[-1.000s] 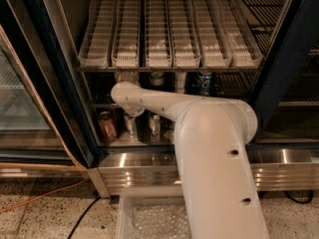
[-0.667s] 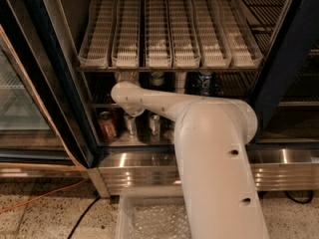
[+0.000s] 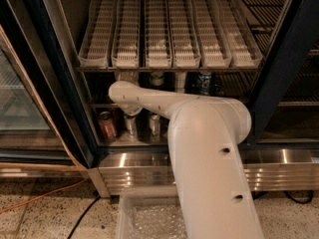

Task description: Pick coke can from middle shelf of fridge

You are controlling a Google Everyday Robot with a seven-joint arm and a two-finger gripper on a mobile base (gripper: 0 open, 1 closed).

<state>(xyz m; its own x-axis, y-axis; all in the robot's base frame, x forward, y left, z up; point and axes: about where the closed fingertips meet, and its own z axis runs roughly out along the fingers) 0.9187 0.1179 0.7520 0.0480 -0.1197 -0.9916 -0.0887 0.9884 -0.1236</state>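
My white arm reaches into the open fridge (image 3: 279,68) from the lower right. Its wrist (image 3: 124,93) is at the left end of the middle shelf (image 3: 99,105). My gripper (image 3: 127,76) points into the dark gap between that shelf and the white slotted lanes (image 3: 169,29) above. The coke can is hidden; I see no red can on the middle shelf. Further right on that shelf stand a dark can (image 3: 157,78), a pale object (image 3: 180,81) and a dark blue can (image 3: 203,81).
On the floor of the fridge stand a dull orange-red can (image 3: 106,126) and two silver cans (image 3: 130,126) (image 3: 154,125). The ribbed steel base panel (image 3: 134,171) runs below. A clear plastic bin (image 3: 144,218) sits on the floor in front. An orange cable (image 3: 40,195) lies at the left.
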